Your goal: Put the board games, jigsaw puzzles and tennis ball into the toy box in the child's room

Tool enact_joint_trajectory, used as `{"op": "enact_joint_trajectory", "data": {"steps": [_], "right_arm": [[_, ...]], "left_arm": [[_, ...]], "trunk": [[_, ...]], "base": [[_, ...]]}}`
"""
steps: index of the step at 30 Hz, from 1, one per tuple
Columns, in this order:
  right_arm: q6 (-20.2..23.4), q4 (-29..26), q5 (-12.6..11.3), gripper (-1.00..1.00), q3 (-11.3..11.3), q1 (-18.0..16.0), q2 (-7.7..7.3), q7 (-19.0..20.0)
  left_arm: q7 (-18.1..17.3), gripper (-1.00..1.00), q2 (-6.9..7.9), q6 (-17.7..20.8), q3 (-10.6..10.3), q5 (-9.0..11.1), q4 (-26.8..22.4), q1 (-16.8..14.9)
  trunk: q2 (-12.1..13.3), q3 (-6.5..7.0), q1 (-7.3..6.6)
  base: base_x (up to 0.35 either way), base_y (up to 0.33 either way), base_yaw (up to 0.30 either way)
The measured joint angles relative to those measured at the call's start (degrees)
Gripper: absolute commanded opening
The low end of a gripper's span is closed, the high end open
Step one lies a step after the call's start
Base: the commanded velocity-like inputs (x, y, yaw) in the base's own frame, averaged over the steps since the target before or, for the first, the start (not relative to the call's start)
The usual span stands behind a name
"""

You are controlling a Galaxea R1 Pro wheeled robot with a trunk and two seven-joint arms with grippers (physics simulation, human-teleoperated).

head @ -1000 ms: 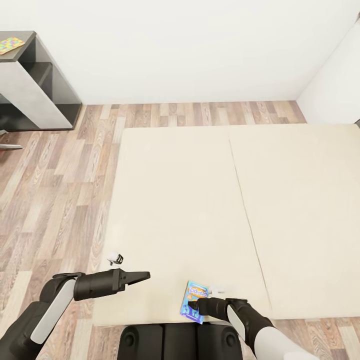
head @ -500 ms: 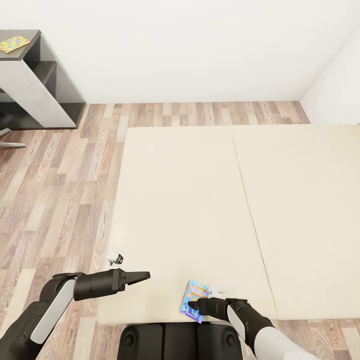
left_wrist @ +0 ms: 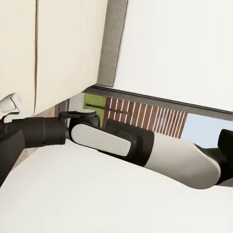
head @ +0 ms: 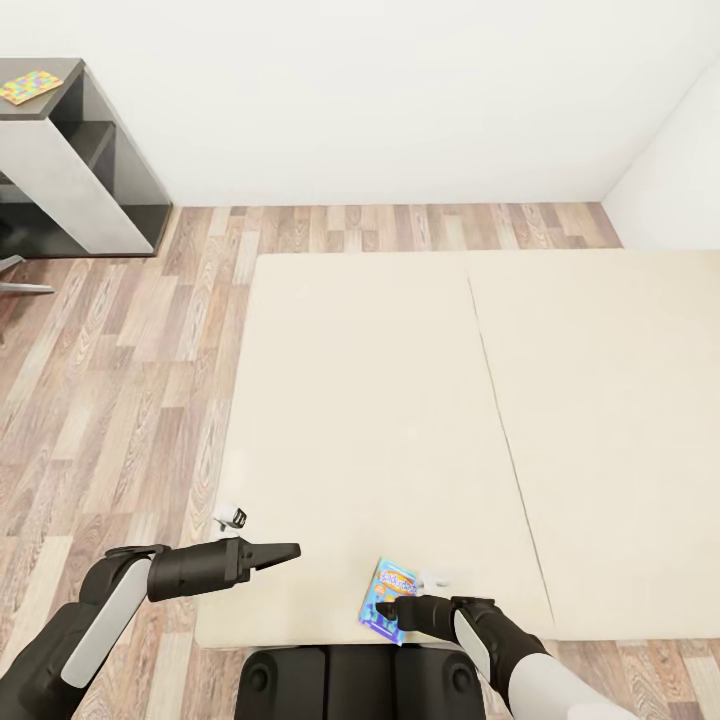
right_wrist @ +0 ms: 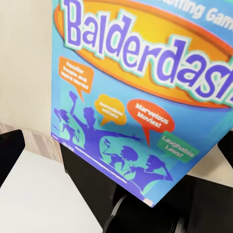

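1. Blue game (head: 392,600) is at the right gripper, over the near edge of the bed (head: 400,420), about 6 o'clock in the head view, just ahead of the robot's base (head: 350,685).
2. Right wrist view: box (right_wrist: 145,97) reads "Balderdash", blue face, orange oval, purple figures.
3. Right gripper (head: 385,606) is over the box's near end, tips pointing to 9 o'clock. Can't tell whether it's clamped on the box or just above it, though the jaws are in the wrist view.
4. Left gripper (head: 288,550) points to 3 o'clock, low over the mattress at roughly 7 o'clock, well apart from the box. Tips are wide apart with nothing between them.
5. Left wrist view: right arm (left_wrist: 141,145) lies across the shot, bed behind it.
6. Puzzle (head: 28,87) lies flat on the table (head: 60,150) end at 10 o'clock, well away from the bed.
7. Mattress seam (head: 505,430) runs 12 to 6, right of centre.
8. Wood floor (head: 110,380) between table and bed, white wall (head: 380,90) at 12.
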Motion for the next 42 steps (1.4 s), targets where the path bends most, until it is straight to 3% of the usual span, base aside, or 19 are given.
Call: {"op": "enact_joint_trajectory", "data": {"steps": [42], "right_arm": [[0.0,0.0,0.0,1.0,0.06,0.0,0.0,0.0]], "left_arm": [[-0.08,1.0,0.06,0.01,0.0,0.0,0.03,0.0]], "trunk": [[0.0,0.0,0.0]], "base": [[0.0,0.115,0.0]]}}
